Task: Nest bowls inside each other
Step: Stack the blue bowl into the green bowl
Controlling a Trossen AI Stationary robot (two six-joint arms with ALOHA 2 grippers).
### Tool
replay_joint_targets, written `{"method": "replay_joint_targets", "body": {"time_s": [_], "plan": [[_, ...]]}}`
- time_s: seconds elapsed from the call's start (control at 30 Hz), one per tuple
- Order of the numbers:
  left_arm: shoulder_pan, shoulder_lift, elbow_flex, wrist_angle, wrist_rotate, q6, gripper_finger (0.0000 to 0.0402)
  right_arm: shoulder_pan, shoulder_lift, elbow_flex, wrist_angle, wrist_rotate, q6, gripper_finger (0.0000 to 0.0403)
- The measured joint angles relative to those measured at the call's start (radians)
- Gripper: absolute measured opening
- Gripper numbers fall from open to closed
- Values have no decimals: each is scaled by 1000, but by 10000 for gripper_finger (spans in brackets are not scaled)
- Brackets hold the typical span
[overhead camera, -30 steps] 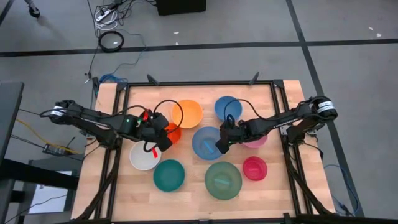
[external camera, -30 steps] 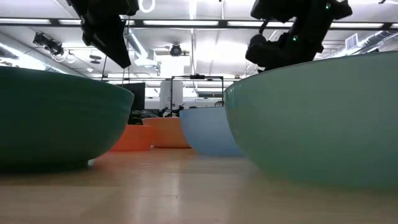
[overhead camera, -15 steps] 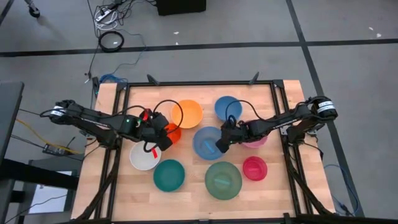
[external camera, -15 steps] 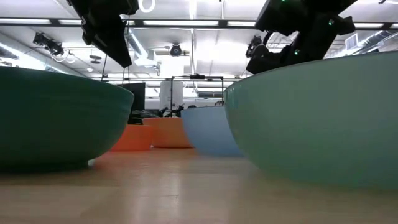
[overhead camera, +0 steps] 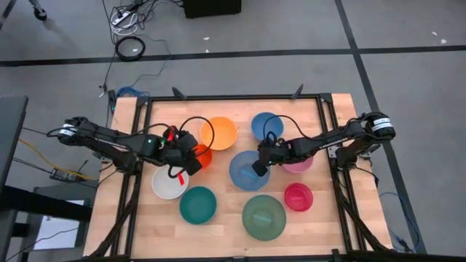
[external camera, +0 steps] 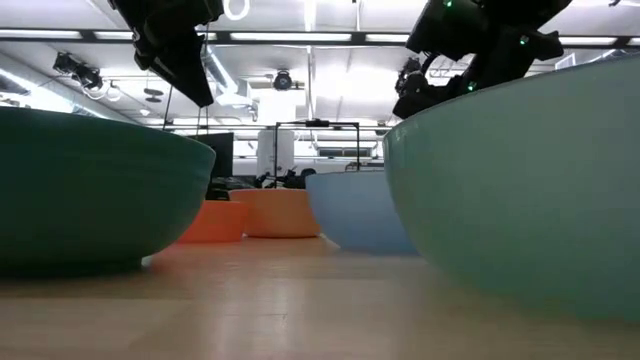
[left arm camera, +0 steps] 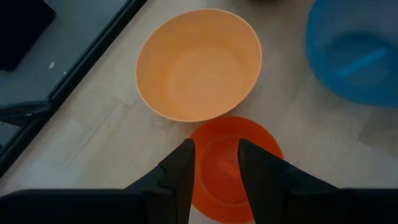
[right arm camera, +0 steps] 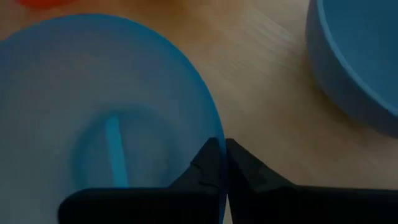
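My right end effector (right arm camera: 222,163) is clenched on the rim of the large round blue plastic bowl (overhead camera: 248,169). No bowl is nested yet; all remain.

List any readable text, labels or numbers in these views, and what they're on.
None readable.
The bowls are plain, with no print or label.
Red tag by the left pincer: too small to tell whether it carries text.
Room behind the table in the low view: no legible signs.
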State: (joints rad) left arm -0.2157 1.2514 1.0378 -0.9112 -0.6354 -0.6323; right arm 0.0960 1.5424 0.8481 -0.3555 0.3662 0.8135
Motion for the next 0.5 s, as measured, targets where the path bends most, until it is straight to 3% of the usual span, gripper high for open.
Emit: {"method": "replay_joint_targets", "body": {"time_s": [0.17,0.3,0.5], "plan": [[0,0,0,0,-8,2,131,0,-63,0,14,-1,-28,2],[-1,0,0,-6,-9,46,131,28,-187,1,16,-8,-64,1],[-1,-3,0,-77,36,58,131,104,-388,3,-2,-133,-80,1]]}}
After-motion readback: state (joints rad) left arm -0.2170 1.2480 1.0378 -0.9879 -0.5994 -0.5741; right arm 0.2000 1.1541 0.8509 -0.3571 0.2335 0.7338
